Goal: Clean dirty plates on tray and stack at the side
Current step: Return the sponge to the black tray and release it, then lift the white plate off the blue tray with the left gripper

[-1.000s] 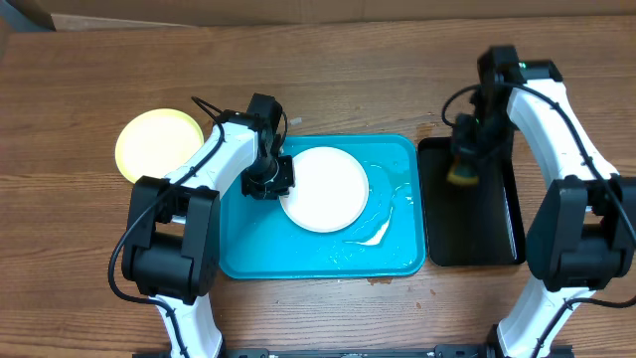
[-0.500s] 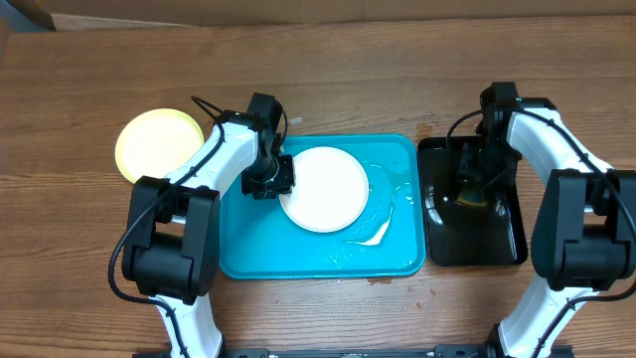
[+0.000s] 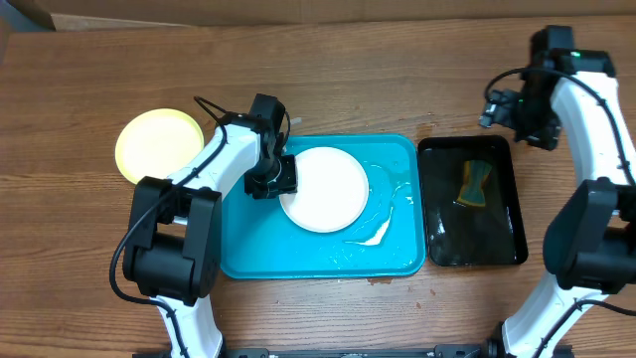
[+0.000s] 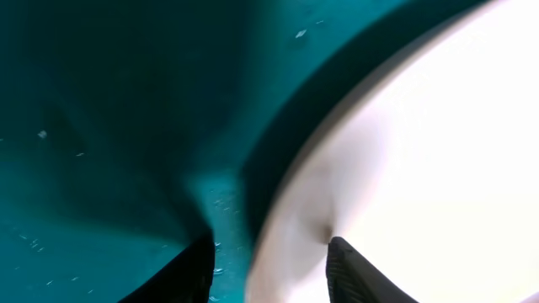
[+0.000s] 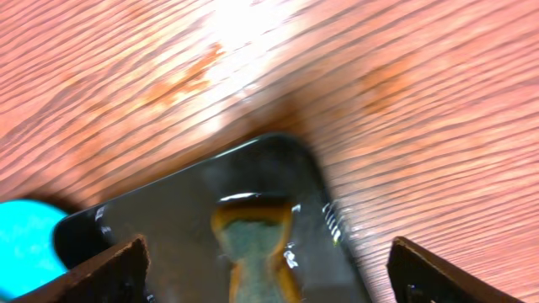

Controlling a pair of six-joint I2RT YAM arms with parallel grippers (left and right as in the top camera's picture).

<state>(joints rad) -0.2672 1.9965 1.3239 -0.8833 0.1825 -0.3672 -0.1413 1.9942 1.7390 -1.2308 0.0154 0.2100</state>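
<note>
At centre frame, my left pincer (image 3: 281, 177) sits over the left rim of a white plate (image 3: 324, 189) lying in the wet turquoise tray (image 3: 397, 149); one finger is on the plate, one outside, jaws loosely apart, not clenched. I judge it straddles the rim to lift the plate. My right pincer (image 3: 494, 107), released and empty, hangs at upper right above the counter (image 3: 318, 80); its sponge (image 3: 474, 185) lies in the black tray (image 3: 502, 249). A yellow plate (image 3: 159, 145) waits at left.
</note>
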